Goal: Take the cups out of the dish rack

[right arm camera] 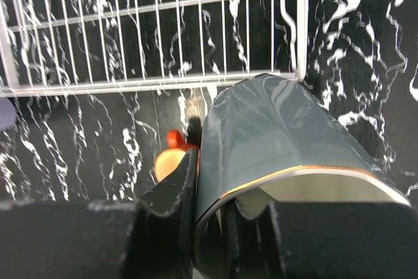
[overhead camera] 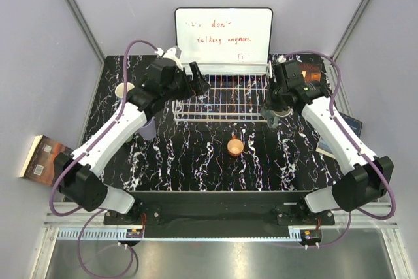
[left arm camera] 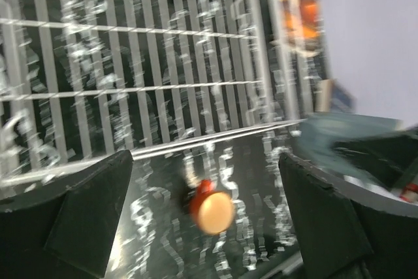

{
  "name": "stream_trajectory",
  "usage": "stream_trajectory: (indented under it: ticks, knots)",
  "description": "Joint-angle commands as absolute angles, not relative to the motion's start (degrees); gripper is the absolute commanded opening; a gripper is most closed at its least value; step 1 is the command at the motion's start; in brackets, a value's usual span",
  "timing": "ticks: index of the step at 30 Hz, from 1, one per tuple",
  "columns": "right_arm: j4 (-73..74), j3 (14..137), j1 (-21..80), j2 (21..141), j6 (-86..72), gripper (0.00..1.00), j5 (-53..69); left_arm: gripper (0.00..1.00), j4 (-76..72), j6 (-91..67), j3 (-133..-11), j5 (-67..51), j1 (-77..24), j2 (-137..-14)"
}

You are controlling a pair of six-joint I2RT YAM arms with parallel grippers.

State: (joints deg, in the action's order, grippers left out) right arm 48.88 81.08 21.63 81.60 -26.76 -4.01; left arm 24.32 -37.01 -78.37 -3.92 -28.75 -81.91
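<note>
We see the left arm stretched up from its base at the near left, forearm slanting across the worktop [overhead camera: 215, 174] to the left end of the dish rack [overhead camera: 222, 99]. Its left pincer [left arm camera: 204, 158] hangs above the rack's near rail with the jaws spread wide and nothing between them; its wrist view is blurred. The right arm rises from the near right, bends at the elbow and leans inward, so that the right pincer [overhead camera: 273, 114] sits at the rack's near right corner. That pincer is closed on the dark grey cup [right arm camera: 274, 135], nipping its wall with one finger outside and, as far as we can tell, the other inside the rim. The cup is lifted clear of the worktop.

Behind the rack a whiteboard [overhead camera: 223, 37] with red writing stands upright. A book [overhead camera: 42, 155] lies off the worktop's left side, and a blue book [overhead camera: 346, 125] lies under the right forearm. The orange cup [overhead camera: 235, 145] stands alone on the black marbled worktop, in front of the rack, between the two arms and apart from both. A pale cup [overhead camera: 124, 89] stands near the worktop's left edge, just beside the left arm.

The grey cup is smooth and glossy, dark outside, pale inside, tilted with its mouth toward the wrist camera
</note>
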Motion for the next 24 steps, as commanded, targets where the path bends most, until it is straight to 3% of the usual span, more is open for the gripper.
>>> stream_trajectory:
  ticks: [1, 16, 24]
  knots:
    - [50.4, 83.2, 23.3, 79.2, -27.2, 0.0, -7.1, 0.99, 29.4, -32.4, -76.9, 7.4, -30.8, -78.0]
    - [49.1, 72.0, 27.9, 80.1, -30.7, 0.0, -4.5, 0.99, 42.6, -29.1, -85.6, 17.4, -31.9, -74.8]
    - [47.1, 70.8, 28.0, 83.8, -30.5, 0.0, -4.9, 0.99, 43.2, -29.8, -81.8, 18.4, -31.9, -72.0]
